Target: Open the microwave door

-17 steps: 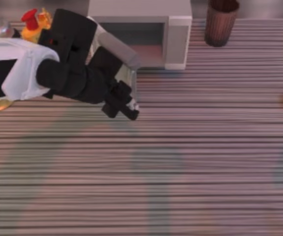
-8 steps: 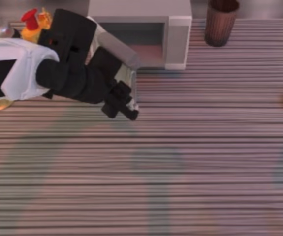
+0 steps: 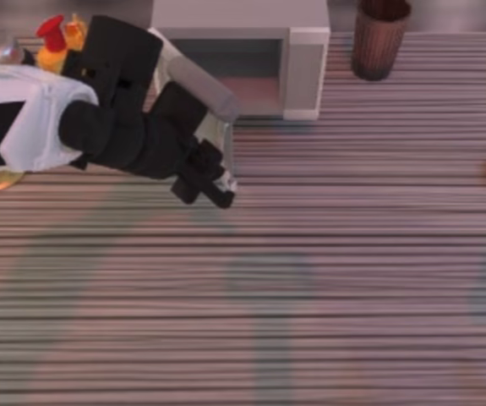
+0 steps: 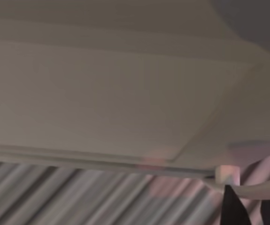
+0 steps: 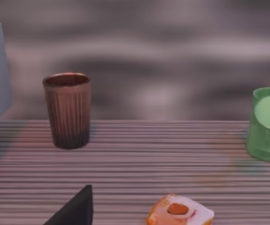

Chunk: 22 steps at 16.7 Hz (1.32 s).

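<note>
Mid-swing: left gripper (image 3: 217,188), grip state unclear, at the light-grey windowed microwave door's (image 3: 207,89) free edge, 7 o'clock of the boxy microwave (image 3: 243,15); next, pull wider.

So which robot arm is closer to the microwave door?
Left. The left gripper is right at the free edge of the half-open microwave door. The right arm is out of the top view, parked toward the table's right, near the orange-and-white item.

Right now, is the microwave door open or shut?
Open: the door is swung out from the microwave, its cavity exposed, with the left gripper at its edge.
</note>
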Tool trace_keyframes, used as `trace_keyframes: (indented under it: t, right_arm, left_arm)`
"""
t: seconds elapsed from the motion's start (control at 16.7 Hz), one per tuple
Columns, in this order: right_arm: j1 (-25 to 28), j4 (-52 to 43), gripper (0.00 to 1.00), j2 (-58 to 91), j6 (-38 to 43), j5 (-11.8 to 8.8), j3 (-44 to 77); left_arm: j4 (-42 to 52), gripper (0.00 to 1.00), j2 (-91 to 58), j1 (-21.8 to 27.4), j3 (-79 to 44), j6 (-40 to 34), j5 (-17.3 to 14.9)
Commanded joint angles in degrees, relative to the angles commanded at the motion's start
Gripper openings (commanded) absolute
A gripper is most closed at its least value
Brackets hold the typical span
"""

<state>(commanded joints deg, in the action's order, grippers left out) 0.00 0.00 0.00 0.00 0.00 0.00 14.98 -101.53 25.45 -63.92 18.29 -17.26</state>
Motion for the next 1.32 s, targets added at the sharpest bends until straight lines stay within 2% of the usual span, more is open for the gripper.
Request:
trace_keyframes:
  t: [0.24,1.32]
  right_arm:
    - [0.0,0.0,1.0,0.0,0.0,0.0,0.0]
    - [0.0,0.0,1.0,0.0,0.0,0.0,0.0]
  left_arm:
    - [0.7,0.0,0.4,-1.3,0.1,2.5,-1.5]
    - [0.7,0.0,0.4,-1.3,0.1,2.6,-1.6]
